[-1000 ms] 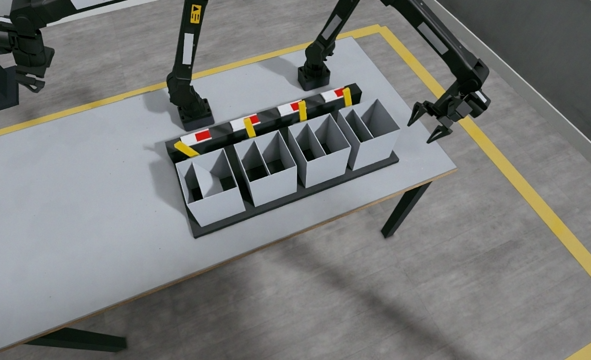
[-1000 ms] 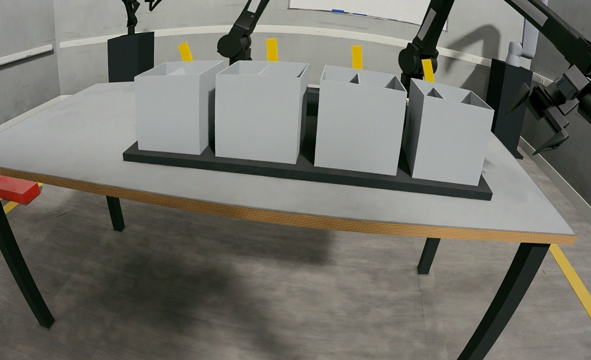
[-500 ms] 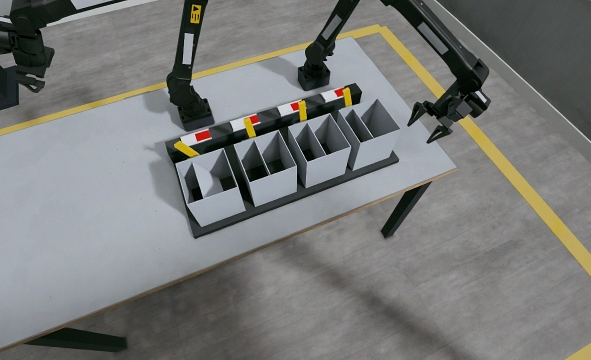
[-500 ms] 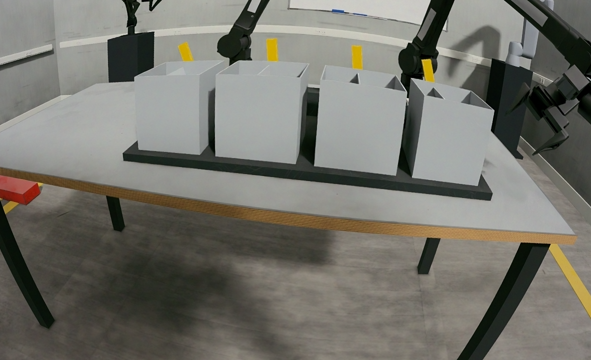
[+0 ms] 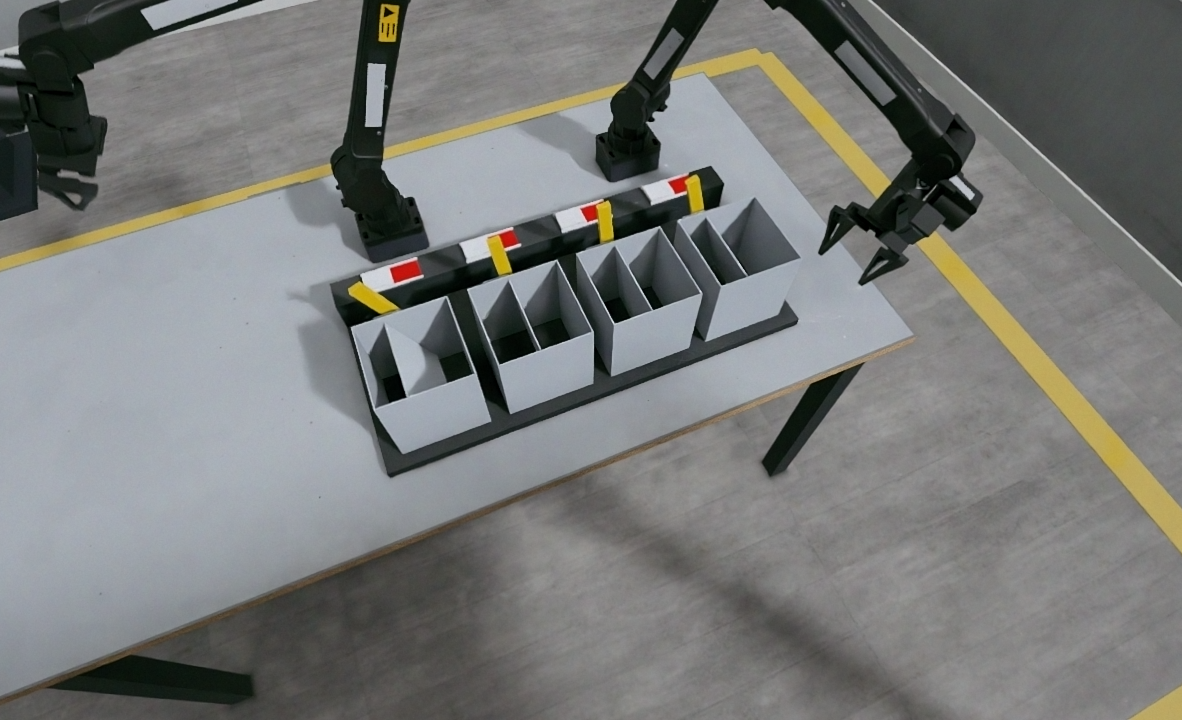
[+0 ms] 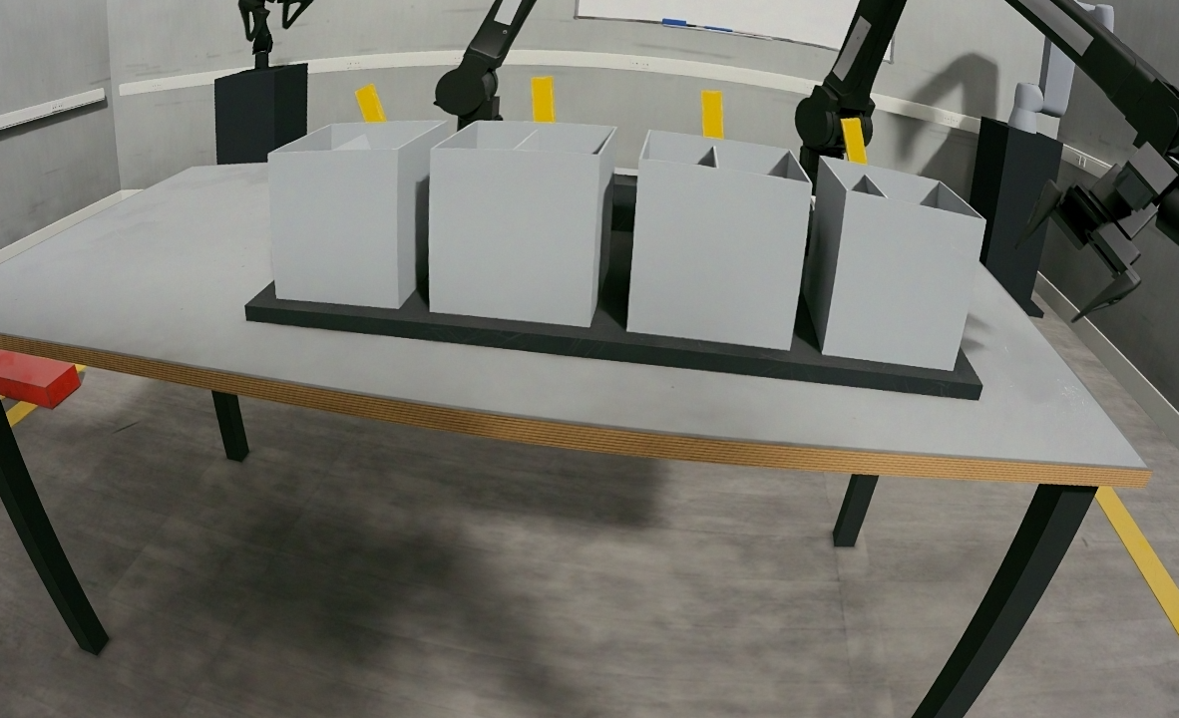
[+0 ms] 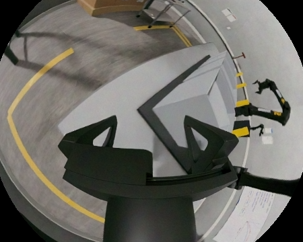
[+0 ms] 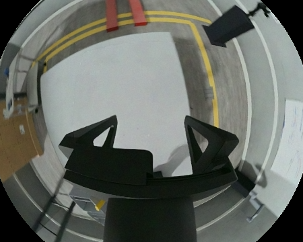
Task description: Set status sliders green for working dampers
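Several grey open-topped box dampers (image 5: 546,371) (image 6: 513,231) (image 7: 185,112) stand in a row on a black base (image 5: 684,363) (image 6: 504,335). Thin inner panels show inside. Each has a yellow lever; the leftmost lever (image 5: 371,297) leans far left in the top view, the others stand more upright. Behind them, each slider has a white cover (image 5: 378,279) and shows red (image 5: 405,270); no green shows. My left gripper (image 5: 843,266) (image 6: 1050,278) (image 7: 150,118) is open and empty, off the rightmost damper (image 5: 747,300). My right gripper (image 5: 76,192) (image 8: 151,118) is open and empty, raised far left of the row.
The arm bases (image 5: 389,234) (image 5: 628,156) stand behind the slider rail (image 5: 537,231). The table top (image 5: 174,429) (image 8: 118,84) extends left of the row in the top view. A background arm stands on a dark pedestal (image 6: 260,116).
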Motion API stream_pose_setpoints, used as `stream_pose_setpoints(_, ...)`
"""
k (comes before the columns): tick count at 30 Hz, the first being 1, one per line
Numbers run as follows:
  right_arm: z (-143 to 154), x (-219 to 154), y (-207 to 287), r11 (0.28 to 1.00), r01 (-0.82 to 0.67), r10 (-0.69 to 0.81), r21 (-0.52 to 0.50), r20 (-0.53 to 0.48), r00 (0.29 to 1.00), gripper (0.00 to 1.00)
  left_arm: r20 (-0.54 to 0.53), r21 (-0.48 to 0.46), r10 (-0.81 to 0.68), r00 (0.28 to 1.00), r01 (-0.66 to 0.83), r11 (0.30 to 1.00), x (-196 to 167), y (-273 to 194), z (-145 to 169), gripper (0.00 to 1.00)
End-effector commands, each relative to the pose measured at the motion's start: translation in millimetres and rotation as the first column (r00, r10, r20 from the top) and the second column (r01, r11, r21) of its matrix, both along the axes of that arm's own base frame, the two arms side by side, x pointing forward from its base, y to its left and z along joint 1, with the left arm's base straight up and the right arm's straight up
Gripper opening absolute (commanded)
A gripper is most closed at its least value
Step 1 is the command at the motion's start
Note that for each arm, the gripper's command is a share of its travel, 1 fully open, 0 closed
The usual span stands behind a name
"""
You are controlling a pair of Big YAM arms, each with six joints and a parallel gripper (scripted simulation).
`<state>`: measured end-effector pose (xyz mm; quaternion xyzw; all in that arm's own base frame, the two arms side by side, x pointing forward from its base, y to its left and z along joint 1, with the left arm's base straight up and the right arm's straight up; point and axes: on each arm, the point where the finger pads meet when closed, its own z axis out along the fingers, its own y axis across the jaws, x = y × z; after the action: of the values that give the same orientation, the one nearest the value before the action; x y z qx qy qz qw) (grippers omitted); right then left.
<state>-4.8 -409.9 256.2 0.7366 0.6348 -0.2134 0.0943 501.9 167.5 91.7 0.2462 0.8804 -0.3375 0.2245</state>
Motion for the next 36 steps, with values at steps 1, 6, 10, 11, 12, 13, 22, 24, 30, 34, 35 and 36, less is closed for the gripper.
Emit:
stream_pose_setpoints(1, 30.7, 55.4, -15.4, 0.987, -0.159, 0.159, -0.022, -0.002, 0.987, 1.0, 0.066, 0.086, 0.146, 0.987, -0.151, 0.985, -8.8, 56.6, 38.5, 1.0)
stream_pose_setpoints(6, 26.4, 114.6, -2.1, 0.948, -0.317, 0.317, 0.023, 0.008, 0.948, 1.0, 0.101, 0.173, 0.27, 0.958, -0.284, 0.943, -23.7, 104.0, 51.2, 1.0)
stream_pose_setpoints(10, 20.6, 196.1, 32.2, 0.843, -0.53, 0.53, 0.088, 0.026, 0.847, 1.0, 0.173, 0.28, 0.452, 0.875, -0.483, 0.83, -52.8, 172.5, 75.1, 1.0)
stream_pose_setpoints(11, 19.3, 213.9, 42.6, 0.811, -0.576, 0.576, 0.103, 0.031, 0.817, 1.0, 0.19, 0.297, 0.486, 0.853, -0.522, 0.8, -59.6, 185.7, 80.6, 1.0)
stream_pose_setpoints(12, 18.0, 232.4, 54.8, 0.774, -0.622, 0.623, 0.118, 0.037, 0.781, 1.0, 0.209, 0.312, 0.519, 0.829, -0.56, 0.768, -66.8, 198.8, 86.4, 1.0)
stream_pose_setpoints(13, 16.7, 250.8, 68.4, 0.732, -0.668, 0.669, 0.135, 0.043, 0.742, 1.0, 0.227, 0.326, 0.551, 0.803, -0.595, 0.734, -74.2, 211.2, 92.3, 1.0)
stream_pose_setpoints(22, 8.4, 357.4, 193.1, 0.354, -0.902, 0.917, 0.246, 0.098, 0.386, 1.0, 0.399, 0.374, 0.744, 0.536, -0.836, 0.402, -146.0, 301.5, 147.6, 1.0)
stream_pose_setpoints(24, 6.5, 377.5, 234.8, 0.232, -0.933, 0.955, 0.275, 0.116, 0.271, 1.0, 0.461, 0.364, 0.779, 0.426, -0.891, 0.272, -174.9, 326.7, 169.3, 1.0)
stream_pose_setpoints(30, 2.9, 405.2, 338.4, -0.06, -0.939, 0.987, 0.339, 0.162, -0.005, 1.0, 0.603, 0.286, 0.785, 0.14, -0.957, -0.05, -251.6, 373.6, 226.0, 1.0)
stream_pose_setpoints(34, 1.8, 408.4, 378.4, -0.168, -0.917, 0.978, 0.362, 0.181, -0.107, 1.0, 0.685, 0.192, 0.726, -0.059, -0.947, -0.258, -308.4, 393.0, 267.5, 1.0)
stream_pose_setpoints(35, 1.7, 408.6, 384.5, -0.184, -0.913, 0.975, 0.365, 0.184, -0.123, 1.0, 0.703, 0.163, 0.703, -0.109, -0.937, -0.308, -323.3, 396.3, 278.4, 1.0)
stream_pose_setpoints(36, 6.2, 407.1, 389.2, -0.196, -0.913, 0.974, 0.357, 0.183, -0.137, 1.0, 0.719, 0.133, 0.677, -0.157, -0.925, -0.355, -338.2, 398.7, 289.2, 1.0)
